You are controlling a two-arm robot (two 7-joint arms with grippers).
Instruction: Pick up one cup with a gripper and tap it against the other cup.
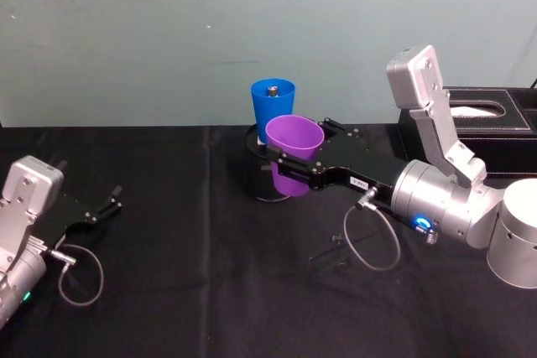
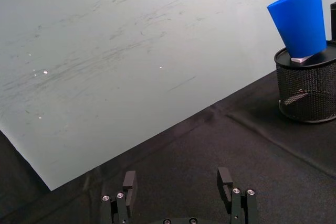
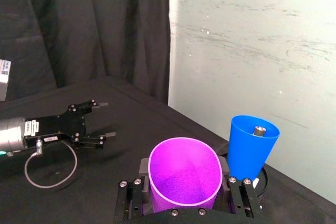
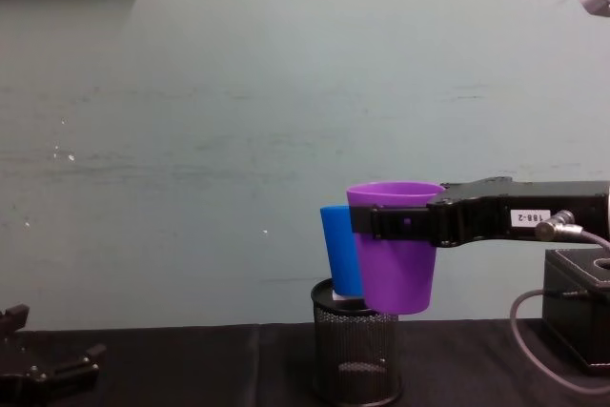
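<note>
The right gripper (image 1: 289, 163) reaches in from 3 o'clock in the head view. Its long black jaws are clamped on either side of the purple cup (image 1: 294, 142), just below the rim. The cup is upright with its mouth open to the top, and it hangs clear of the black table (image 1: 210, 291).

In the chest view the gripper (image 4: 396, 226) holds the purple cup (image 4: 393, 254) level, and the cup's base is about as high as the top rim of the black mesh pen holder (image 4: 355, 359).

The blue cup (image 1: 272, 106) stands on top of that holder, at about 11 o'clock from the purple cup and just beside it. A small metal piece shows inside the blue cup. In the right wrist view the blue cup (image 3: 251, 148) sits close past one gripper finger (image 3: 247, 195). I cannot tell whether the two cups touch.

The left gripper (image 1: 113, 199) lies low over the table at about 8 o'clock from the purple cup and well apart from both cups. Its fingers (image 2: 224, 179) are spread with nothing between them.

A black tissue box (image 1: 495, 123) sits at 3 o'clock, behind the right arm.
</note>
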